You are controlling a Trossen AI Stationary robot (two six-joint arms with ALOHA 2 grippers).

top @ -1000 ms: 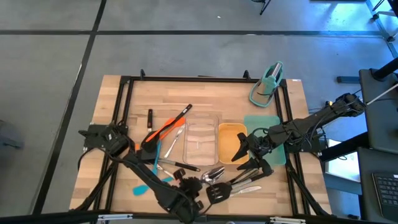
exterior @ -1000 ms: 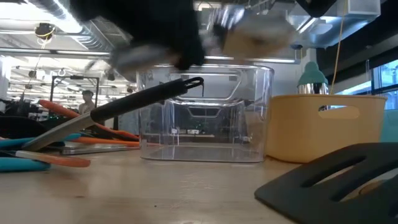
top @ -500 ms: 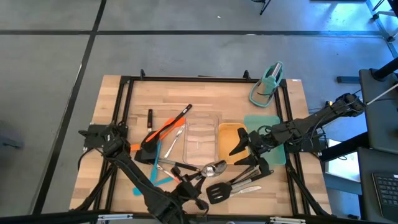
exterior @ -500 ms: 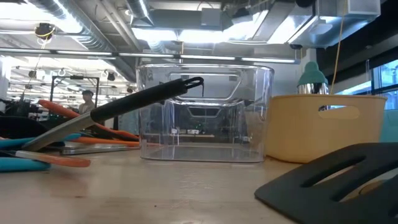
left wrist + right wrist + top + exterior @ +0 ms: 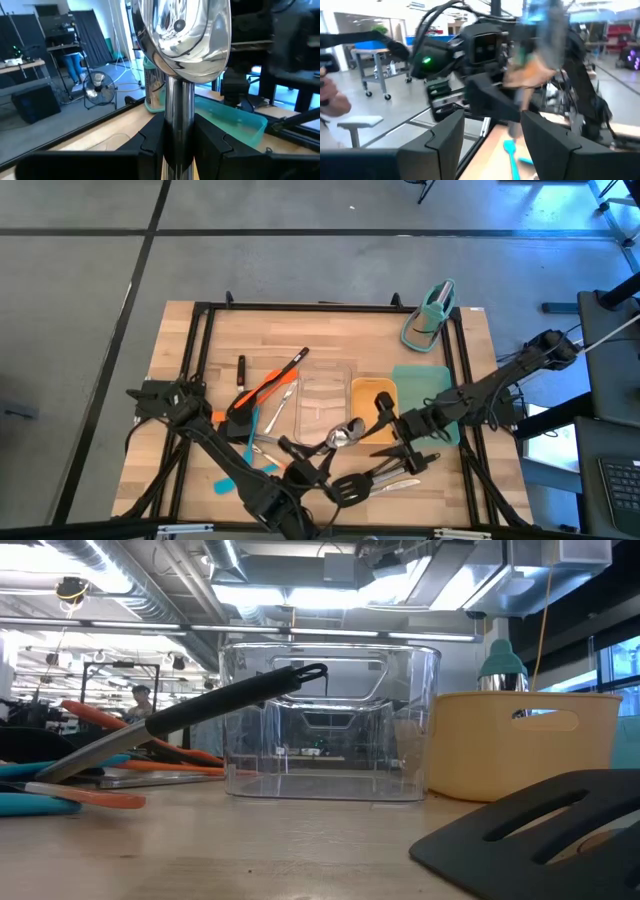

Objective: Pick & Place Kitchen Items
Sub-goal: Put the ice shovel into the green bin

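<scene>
My left gripper [image 5: 312, 456] is shut on a shiny steel spoon [image 5: 345, 433], held over the table near the near ends of the clear tray [image 5: 322, 405] and yellow tray [image 5: 368, 402]. In the left wrist view the spoon's bowl [image 5: 185, 35] stands beyond my gripper [image 5: 180, 142]. My right gripper [image 5: 384, 402] hovers open over the yellow tray, its fingers [image 5: 445, 137] empty. Black turners and tongs [image 5: 385, 470] lie near the near edge. Orange tongs [image 5: 265, 385] and blue spatulas [image 5: 250, 438] lie left of the clear tray. A black-handled utensil [image 5: 240, 695] leans on the clear tray's wall. My left gripper pinches the spoon's handle [image 5: 179, 112] between its two fingers, just behind the bowl. The handle runs along the fingers, with the bowl pointing away from the gripper toward the table's right and far side. The spoon is lifted clear of the table.
A teal tray [image 5: 425, 385] lies right of the yellow tray, and a teal stand [image 5: 430, 315] sits at the far right corner. A black turner's blade [image 5: 540, 830] fills the low view's near right. Bare wood shows at the table's far left [image 5: 200, 340].
My left gripper has lifted the steel spoon off the utensil pile by the near edge and carried it up and toward the trays; the arm has risen out of the low view. My right arm has risen slightly, its gripper staying over the yellow tray.
</scene>
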